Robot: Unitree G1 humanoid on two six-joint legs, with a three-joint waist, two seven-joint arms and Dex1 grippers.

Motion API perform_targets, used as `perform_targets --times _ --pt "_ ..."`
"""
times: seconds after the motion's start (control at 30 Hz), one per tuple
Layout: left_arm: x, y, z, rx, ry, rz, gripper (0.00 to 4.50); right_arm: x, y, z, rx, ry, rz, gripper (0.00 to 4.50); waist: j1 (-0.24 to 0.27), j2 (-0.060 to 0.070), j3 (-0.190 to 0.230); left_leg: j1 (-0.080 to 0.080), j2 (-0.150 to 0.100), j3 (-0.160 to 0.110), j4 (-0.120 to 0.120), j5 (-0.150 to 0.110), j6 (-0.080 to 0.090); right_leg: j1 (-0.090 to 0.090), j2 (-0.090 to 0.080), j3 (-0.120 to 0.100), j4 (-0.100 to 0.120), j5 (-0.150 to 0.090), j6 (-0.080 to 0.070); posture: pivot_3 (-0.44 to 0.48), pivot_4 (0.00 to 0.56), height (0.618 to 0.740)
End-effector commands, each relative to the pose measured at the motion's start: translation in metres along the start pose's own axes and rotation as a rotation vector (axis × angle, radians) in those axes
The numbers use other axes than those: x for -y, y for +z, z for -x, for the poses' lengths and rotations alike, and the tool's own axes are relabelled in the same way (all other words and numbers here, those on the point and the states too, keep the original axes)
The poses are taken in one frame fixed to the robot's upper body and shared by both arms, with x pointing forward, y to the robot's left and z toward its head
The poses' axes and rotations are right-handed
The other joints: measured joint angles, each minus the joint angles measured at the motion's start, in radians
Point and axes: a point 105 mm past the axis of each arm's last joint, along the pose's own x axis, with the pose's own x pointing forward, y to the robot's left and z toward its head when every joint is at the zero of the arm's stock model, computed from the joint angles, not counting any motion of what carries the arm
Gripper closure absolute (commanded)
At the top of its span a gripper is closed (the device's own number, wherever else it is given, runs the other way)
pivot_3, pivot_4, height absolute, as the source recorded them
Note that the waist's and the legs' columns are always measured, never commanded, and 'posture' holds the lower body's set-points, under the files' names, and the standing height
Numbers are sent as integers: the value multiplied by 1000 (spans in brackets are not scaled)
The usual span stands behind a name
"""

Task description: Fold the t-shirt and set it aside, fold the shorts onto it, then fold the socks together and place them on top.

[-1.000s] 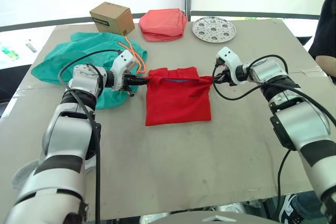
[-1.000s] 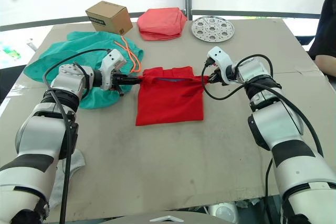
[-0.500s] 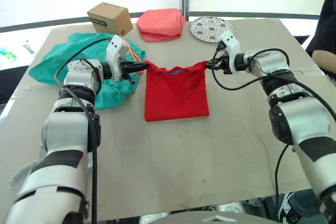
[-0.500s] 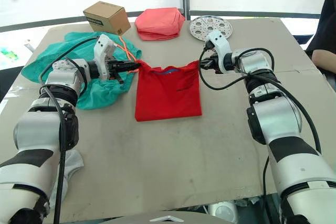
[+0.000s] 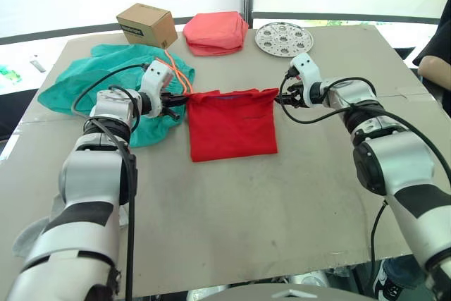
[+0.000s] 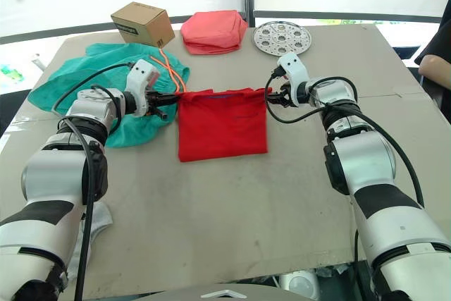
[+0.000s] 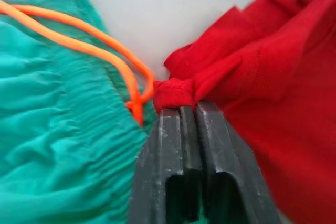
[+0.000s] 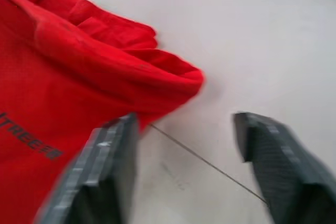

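Observation:
The red t-shirt (image 5: 232, 123) lies folded into a rough square on the table's middle. My left gripper (image 5: 180, 99) is at its far left corner, shut on a bunched bit of the red cloth (image 7: 176, 92). At the far right corner my right gripper (image 5: 280, 98) stands open, its fingers (image 8: 107, 163) spread with the cloth's corner (image 8: 173, 74) lying loose beside one of them. The teal shorts (image 5: 91, 79) with the orange drawstring (image 7: 100, 48) lie crumpled at the left, under my left forearm. A light grey sock (image 6: 99, 220) shows at the near left, partly hidden by my arm.
At the table's far edge stand a cardboard box (image 5: 148, 25), a folded salmon-pink cloth (image 5: 215, 33) and a round perforated metal plate (image 5: 284, 38). A person's arm (image 5: 437, 68) is at the right edge. The near half of the table (image 5: 268, 223) is bare.
Both grippers moved a little to the left and the t-shirt shifted with them. My right gripper has opened and let go of its corner.

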Motion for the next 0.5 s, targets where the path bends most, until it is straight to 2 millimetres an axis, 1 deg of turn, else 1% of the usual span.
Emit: perform_targets --times 0.03,0.1,0.13,0.17,0.2,0.27,0.3,0.37,0.43,0.5 --pt "-2 35 17 173 -63 12 3060 7 34 16 123 12 118 1057 0 0 0 0 0 0 0 0 0 0 0 0 0 0 0 0 150 740" --pt "-4 42 25 239 -75 18 3060 4 44 23 179 62 140 1057 0 0 0 0 0 0 0 0 0 0 0 0 0 0 0 0 150 740" --pt "-6 46 29 277 -78 49 3018 1 51 25 223 88 126 1696 -1 0 0 0 0 0 0 0 0 0 0 0 0 0 0 0 150 740" --pt "-3 47 33 302 -124 69 3018 -5 55 27 249 134 121 1828 -1 0 0 0 0 0 0 0 0 0 0 0 0 0 0 0 150 740" --pt "1 48 35 323 -170 79 3624 -13 56 27 264 181 128 2398 -1 0 0 0 0 0 0 0 0 0 0 0 0 0 0 0 150 740" --pt "6 45 37 339 -208 76 4216 -24 53 22 270 220 142 3229 -2 0 0 0 0 0 0 0 0 0 0 0 0 0 0 0 150 740" --pt "8 41 37 340 -219 73 4500 -29 50 18 270 224 142 3731 -2 0 0 1 0 1 0 0 0 1 0 1 0 0 0 0 150 740" --pt "13 35 35 349 -232 91 4500 -39 42 8 264 224 145 4469 -2 1 0 2 0 1 0 0 0 1 0 2 1 0 0 0 150 740" --pt "22 27 33 356 -237 76 4500 -47 36 -3 265 203 133 4469 -2 1 0 2 0 1 0 0 0 1 0 3 1 0 0 0 150 740" --pt "36 19 33 381 -238 60 4500 -53 34 -16 293 133 75 4469 -2 1 0 2 0 1 0 0 0 0 -1 6 1 0 0 0 150 740"
